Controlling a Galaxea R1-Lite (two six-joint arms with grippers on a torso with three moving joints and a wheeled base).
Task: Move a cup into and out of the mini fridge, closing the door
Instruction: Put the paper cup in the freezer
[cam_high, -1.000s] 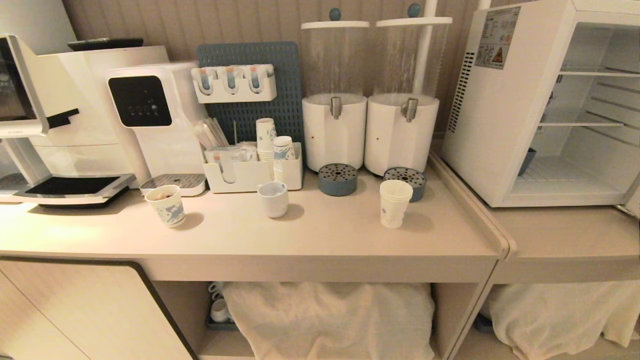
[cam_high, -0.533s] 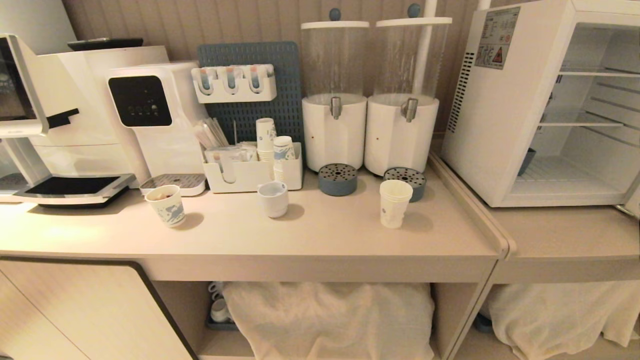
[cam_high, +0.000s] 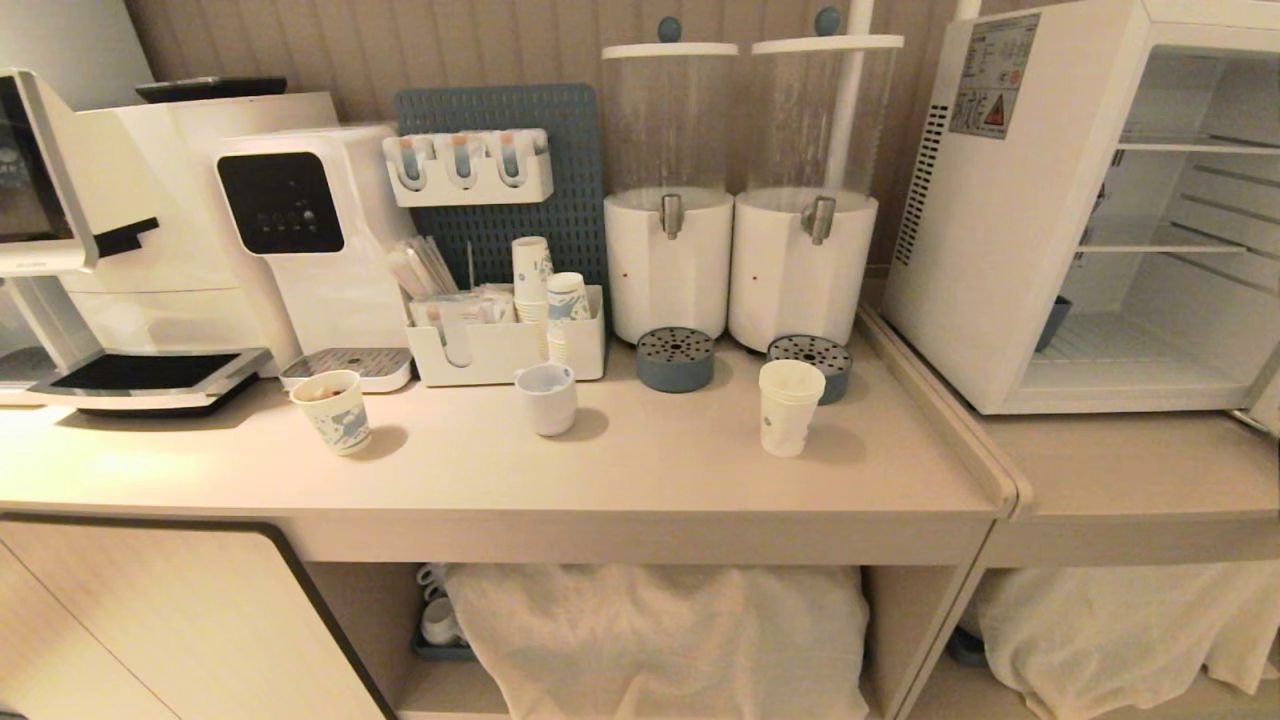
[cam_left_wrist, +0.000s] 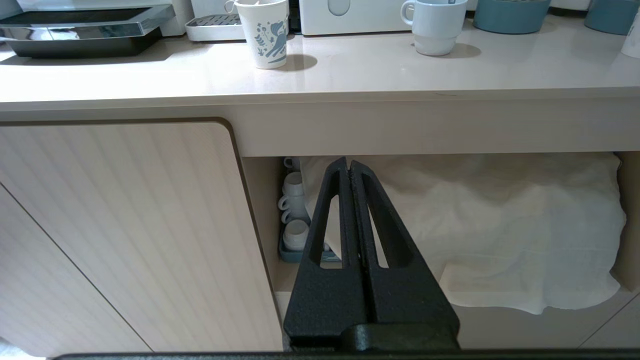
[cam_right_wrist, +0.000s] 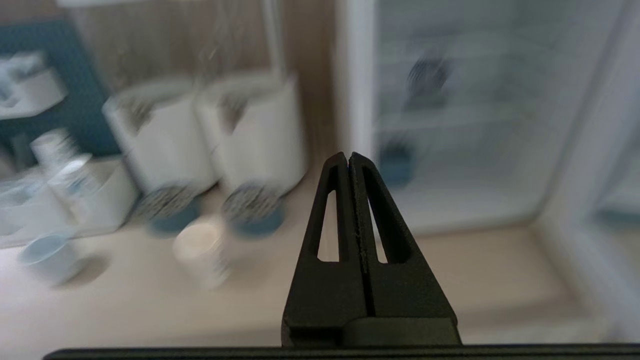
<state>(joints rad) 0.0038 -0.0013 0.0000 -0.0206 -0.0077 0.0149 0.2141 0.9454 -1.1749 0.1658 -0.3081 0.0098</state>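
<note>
Counter (cam_high: 620, 470) is carrying the cup (cam_high: 790, 407), near the mini fridge (cam_high: 1000, 230) standing open | our head view is showing neither arm | left gripper (cam_left_wrist: 348, 167) clenched, empty, below counter | right gripper (cam_right_wrist: 348, 159) clenched, empty; its blurred view is hiding details.
</note>
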